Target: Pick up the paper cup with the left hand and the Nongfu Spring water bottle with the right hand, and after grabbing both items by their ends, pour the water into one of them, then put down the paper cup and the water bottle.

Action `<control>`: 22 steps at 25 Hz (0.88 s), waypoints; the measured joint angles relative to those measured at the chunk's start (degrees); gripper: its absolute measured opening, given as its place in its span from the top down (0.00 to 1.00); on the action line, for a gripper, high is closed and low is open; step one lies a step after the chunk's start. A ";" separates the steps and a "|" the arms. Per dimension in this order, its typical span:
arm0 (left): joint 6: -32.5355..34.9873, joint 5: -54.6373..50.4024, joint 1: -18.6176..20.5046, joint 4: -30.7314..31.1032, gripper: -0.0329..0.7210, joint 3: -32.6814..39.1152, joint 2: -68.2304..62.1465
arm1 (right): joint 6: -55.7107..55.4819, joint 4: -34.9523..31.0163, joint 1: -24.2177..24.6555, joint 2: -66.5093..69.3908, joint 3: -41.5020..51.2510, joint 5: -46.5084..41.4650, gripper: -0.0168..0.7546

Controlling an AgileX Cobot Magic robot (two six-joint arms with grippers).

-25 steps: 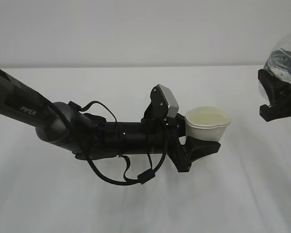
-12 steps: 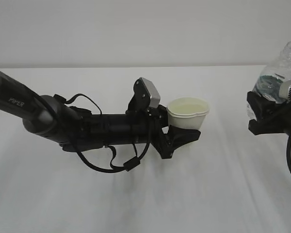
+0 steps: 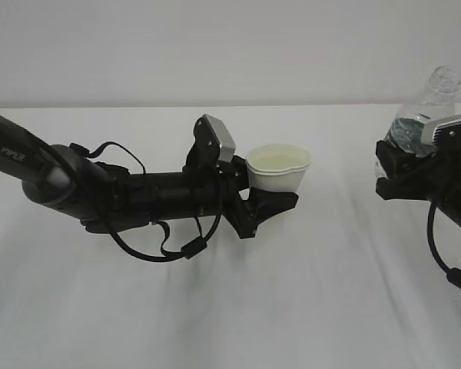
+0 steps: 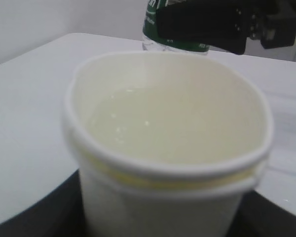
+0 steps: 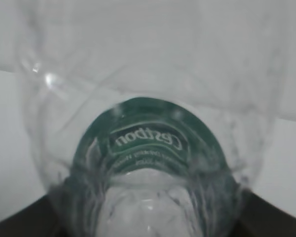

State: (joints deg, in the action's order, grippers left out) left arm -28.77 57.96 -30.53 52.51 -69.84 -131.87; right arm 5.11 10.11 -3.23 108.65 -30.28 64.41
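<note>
Exterior view shows the left hand (image 3: 270, 201) reaching in from the left edge, its black tubular arm lying nearly level above the white table (image 3: 230, 307), its two fingers clamped on the lower part of the paper cup (image 3: 278, 169). The cup stands upright in that grip, lifted off the table, its rim squeezed slightly out of round. A grey camera block (image 3: 215, 138) sits just behind the cup on the wrist, and black cables (image 3: 165, 246) loop below the arm. In the left wrist view the paper cup (image 4: 167, 148) fills the frame, with the water (image 4: 153, 123) pooled inside against the cream-tinted wall. At the right edge of the exterior view the right hand (image 3: 399, 173) closes its boxy black gripper on the lower body of the C'estbon water bottle (image 3: 422, 108), which leans a little to the left with its open neck uppermost. The bottle is held in the air, well apart from the cup. The right wrist view looks along the C'estbon water bottle (image 5: 148, 148), showing its clear ribbed plastic and the dark green label band with white print.
</note>
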 joint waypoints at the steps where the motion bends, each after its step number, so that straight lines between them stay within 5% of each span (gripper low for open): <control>1: 0.09 0.41 0.48 0.00 0.38 0.00 0.00 | -0.41 0.00 0.00 0.95 -0.69 0.00 0.45; 22: 0.22 2.41 5.88 1.34 0.40 0.00 0.00 | -3.58 0.38 0.00 15.50 -14.27 0.00 0.45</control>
State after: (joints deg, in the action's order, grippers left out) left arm -28.55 60.37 -24.66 53.84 -69.84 -131.87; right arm 1.53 10.49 -3.23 124.15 -44.55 64.41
